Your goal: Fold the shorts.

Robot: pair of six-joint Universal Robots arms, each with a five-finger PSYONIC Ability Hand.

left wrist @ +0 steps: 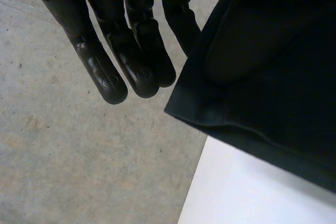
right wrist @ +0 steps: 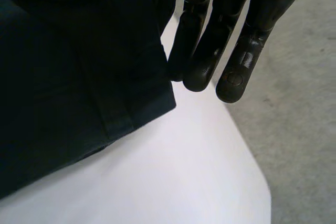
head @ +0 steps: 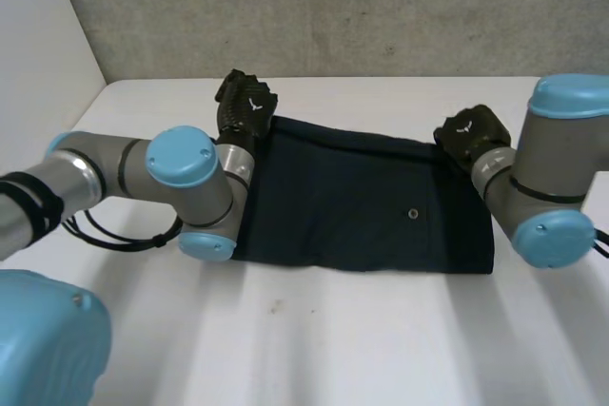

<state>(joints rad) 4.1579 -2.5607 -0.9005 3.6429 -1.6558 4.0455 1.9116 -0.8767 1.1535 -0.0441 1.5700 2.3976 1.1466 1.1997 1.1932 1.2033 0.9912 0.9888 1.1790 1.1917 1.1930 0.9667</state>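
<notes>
Navy shorts [head: 362,202] are held up off the white bench [head: 381,349], and my left hand [head: 245,102] and right hand [head: 473,132] sit at the two far corners, both already pinching the cloth, the other fingers [left wrist: 113,85] straight and loose just off its edge, I guess so both can fold it evenly.

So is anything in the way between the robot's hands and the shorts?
Nothing I can see. The left hand and the right hand each already pinch a far corner of the shorts, the other fingers straight.
</notes>
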